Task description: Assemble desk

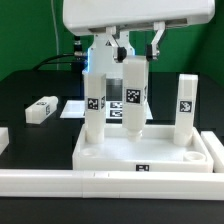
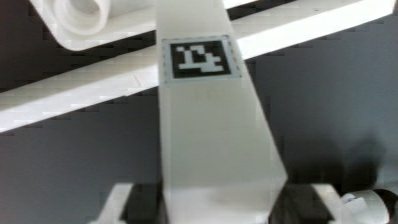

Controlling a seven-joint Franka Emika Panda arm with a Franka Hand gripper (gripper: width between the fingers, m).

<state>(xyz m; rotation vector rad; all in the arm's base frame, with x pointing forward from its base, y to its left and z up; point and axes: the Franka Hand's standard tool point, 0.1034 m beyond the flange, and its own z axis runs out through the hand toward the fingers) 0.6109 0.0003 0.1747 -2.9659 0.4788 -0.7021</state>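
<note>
Loose leg, far left: I see one leg block (image 1: 42, 108) lying flat on the black table (image 1: 30, 90), well apart from the tabletop, tag facing the camera.
Left rail: a white border rail (image 1: 4, 137) shows at the exterior view's left edge.
Marker board: it (image 1: 72, 108) lies flat behind the tabletop, partly hidden by the upright legs.
Left upright leg: this leg (image 1: 95, 105) stands upright in the tabletop's rear left corner, tag on its front face.
Tabletop: the rimmed tabletop (image 1: 110, 160) sits centre front, just behind the long front rail (image 1: 60, 182). A small tag is on its front wall.
Held leg: I have the middle leg (image 1: 133, 100) (image 2: 210, 120) upright over the tabletop's floor, between the two standing legs. I cannot tell whether its foot touches.
Gripper: the gripper (image 1: 137, 53) (image 2: 214, 205) is clamped on that middle leg near its top, with a finger (image 2: 128, 205) pressed to either side in the wrist view.
Right upright leg: this one (image 1: 186, 108) stands in the rear right corner, tag facing forward.
</note>
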